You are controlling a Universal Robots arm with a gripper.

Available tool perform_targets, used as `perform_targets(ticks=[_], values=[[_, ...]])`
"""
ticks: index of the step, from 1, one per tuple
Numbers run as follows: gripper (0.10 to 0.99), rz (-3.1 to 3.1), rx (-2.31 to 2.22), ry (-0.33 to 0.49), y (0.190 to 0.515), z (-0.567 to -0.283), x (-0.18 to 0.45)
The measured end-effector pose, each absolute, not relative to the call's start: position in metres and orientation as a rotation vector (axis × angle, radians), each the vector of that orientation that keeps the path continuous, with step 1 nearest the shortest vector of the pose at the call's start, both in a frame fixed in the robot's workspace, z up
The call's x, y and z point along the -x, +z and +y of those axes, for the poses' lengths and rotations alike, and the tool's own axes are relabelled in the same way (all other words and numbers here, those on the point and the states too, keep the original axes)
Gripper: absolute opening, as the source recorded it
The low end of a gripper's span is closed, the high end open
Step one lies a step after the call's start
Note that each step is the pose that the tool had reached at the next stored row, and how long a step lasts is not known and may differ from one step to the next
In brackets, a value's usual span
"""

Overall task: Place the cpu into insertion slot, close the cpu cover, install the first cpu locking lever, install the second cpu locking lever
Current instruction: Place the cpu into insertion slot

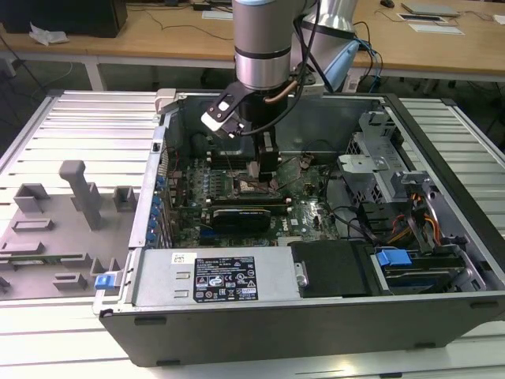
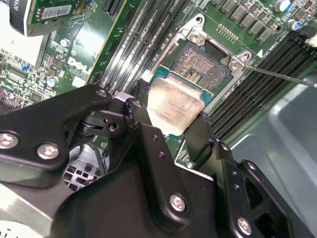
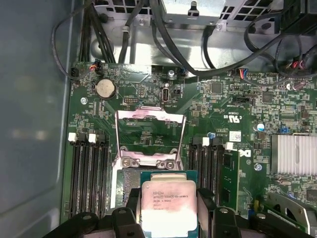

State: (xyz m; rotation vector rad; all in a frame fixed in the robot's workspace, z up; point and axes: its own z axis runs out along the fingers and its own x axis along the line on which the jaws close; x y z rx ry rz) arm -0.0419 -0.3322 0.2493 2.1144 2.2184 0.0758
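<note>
While jaws clamp cpu (image 2: 174, 104), gripper (image 1: 263, 168) hangs at 12 o'clock of insertion slot (image 1: 254, 188), exterior view; placement step unfinished, likely needs level, square lowering.

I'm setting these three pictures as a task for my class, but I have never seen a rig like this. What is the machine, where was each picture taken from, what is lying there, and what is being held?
The machine is a robot arm with a two-fingered gripper at its end. The exterior view comes from a camera standing apart. In it, the arm reaches down into an open computer case lying on a slatted metal table, with grey fixtures at the exterior view's left. Both wrist views come from cameras riding on the arm, looking past the gripper at the green circuit board. The gripper is shut on the cpu, a small flat metal-topped chip. It holds the chip at the insertion slot, whose contact field is largely uncovered. The cpu cover stands open.
</note>
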Motion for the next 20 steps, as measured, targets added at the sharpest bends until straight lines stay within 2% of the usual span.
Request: perform_targets(ticks=[20], values=[[0.537,2.218,-2.114,0.076,0.234,-0.321,0.042]])
